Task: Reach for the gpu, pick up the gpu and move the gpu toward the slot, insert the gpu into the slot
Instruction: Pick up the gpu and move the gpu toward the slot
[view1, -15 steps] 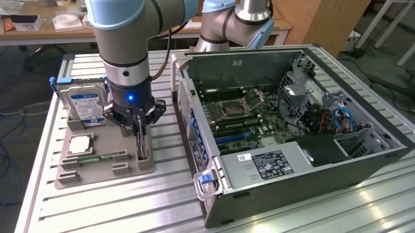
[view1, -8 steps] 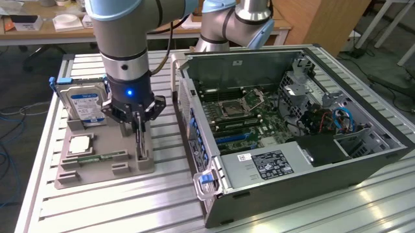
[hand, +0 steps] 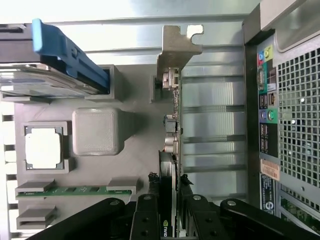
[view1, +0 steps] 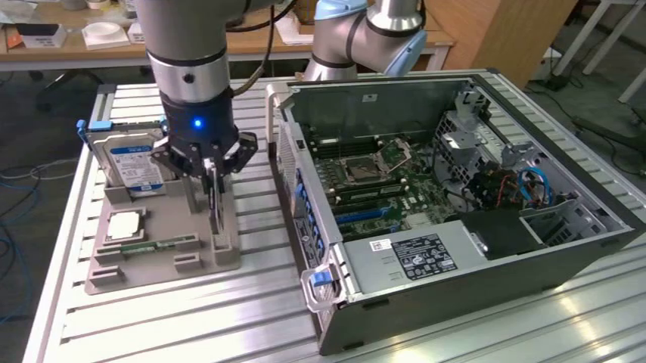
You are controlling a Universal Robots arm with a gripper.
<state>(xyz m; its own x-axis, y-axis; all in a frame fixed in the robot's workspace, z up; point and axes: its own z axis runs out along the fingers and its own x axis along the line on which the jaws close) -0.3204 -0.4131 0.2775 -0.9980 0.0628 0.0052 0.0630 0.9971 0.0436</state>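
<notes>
Edgewise, gpu point(hand: 170, 150) with silver bracket point(hand: 177, 47) shown by wrist view; slot point(view1: 364, 215) by exterior view. Gpu pinched upright by gripper point(hand: 168, 176), in grey holder point(view1: 151, 265).

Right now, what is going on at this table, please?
The robot arm's gripper is down over the gpu, which stands on edge in the grey holder beside the hard drive. The card sits in the holder, not yet in the open computer case on the exterior view's right.

bright, even indoor light
glare streaks the worktop point(view1: 565, 318) slats; in the wrist view bare metal washes out white.
</notes>
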